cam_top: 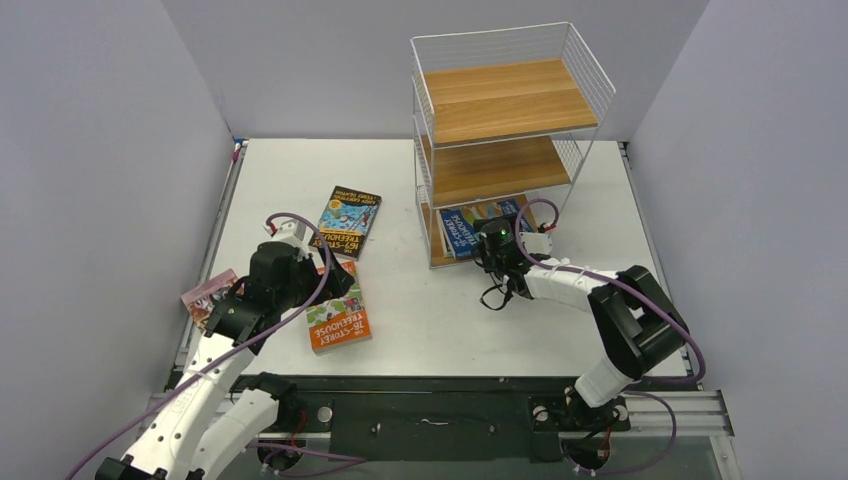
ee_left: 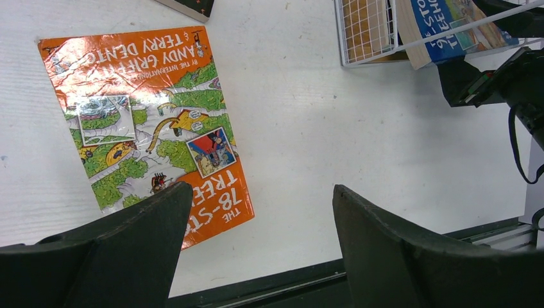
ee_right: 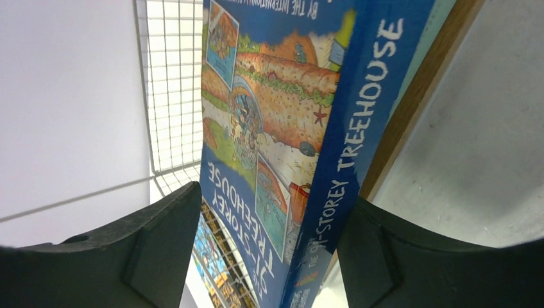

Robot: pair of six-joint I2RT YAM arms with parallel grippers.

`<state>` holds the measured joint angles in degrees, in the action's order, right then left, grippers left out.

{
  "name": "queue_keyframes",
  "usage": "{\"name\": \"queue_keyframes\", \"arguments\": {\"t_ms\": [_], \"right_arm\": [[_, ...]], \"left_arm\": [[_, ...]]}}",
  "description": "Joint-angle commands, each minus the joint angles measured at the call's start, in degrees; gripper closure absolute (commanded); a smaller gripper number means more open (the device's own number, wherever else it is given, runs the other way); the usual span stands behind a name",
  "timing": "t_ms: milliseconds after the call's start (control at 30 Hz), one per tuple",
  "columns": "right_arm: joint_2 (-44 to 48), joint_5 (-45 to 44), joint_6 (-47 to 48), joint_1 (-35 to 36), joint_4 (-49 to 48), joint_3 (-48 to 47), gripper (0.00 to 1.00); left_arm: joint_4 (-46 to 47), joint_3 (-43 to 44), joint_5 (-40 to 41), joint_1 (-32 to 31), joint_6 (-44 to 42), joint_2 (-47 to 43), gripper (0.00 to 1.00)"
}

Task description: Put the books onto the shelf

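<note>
The shelf (cam_top: 505,110), white wire with wooden boards, stands at the back right. A blue book (cam_top: 470,228) leans on its bottom tier. My right gripper (cam_top: 497,245) is at that book's near end. In the right wrist view its jaws stand open around the blue book (ee_right: 276,109), with a gap between the left finger and the cover. On the table lie an orange book (cam_top: 338,315), a dark book (cam_top: 348,220) and a pink book (cam_top: 210,295). My left gripper (ee_left: 260,189) hangs open and empty over the orange book's (ee_left: 141,122) near corner.
Grey walls close in the table on both sides and at the back. The black rail (cam_top: 430,410) with the arm bases runs along the near edge. The left arm lies partly over the pink book. Wire mesh (ee_right: 170,83) rises left of the blue book.
</note>
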<state>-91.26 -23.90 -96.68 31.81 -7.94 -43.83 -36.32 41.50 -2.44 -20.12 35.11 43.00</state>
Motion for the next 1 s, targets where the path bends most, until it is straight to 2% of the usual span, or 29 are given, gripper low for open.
{"name": "queue_keyframes", "arguments": {"t_ms": [0, 233, 400, 533, 700, 967], "right_arm": [[3.7, 5.7, 2.6, -1.3, -2.3, -0.5, 0.31], [5.0, 12.2, 8.1, -2.1, -2.1, 0.0, 0.30], [2.8, 20.8, 11.9, -3.1, -0.8, -2.1, 0.29], [0.8, 25.7, 11.3, -3.5, -4.6, -0.5, 0.30], [1.5, 26.4, 12.0, -3.5, -5.3, 0.3, 0.30], [6.9, 24.2, 20.2, -4.5, -1.5, 3.5, 0.30]], "left_arm": [[1.0, 1.6, -0.8, 0.4, -1.7, 0.4, 0.22], [1.6, 1.6, -1.1, 0.4, -1.9, 1.4, 0.22], [2.5, 1.5, -1.9, 0.4, -1.8, 2.5, 0.22], [3.2, 1.5, -2.4, 0.4, -1.6, 3.4, 0.22], [4.0, 1.3, -2.7, 0.4, -1.3, 3.8, 0.22], [4.4, 0.6, -2.7, 0.4, -1.0, 3.7, 0.22]]}}
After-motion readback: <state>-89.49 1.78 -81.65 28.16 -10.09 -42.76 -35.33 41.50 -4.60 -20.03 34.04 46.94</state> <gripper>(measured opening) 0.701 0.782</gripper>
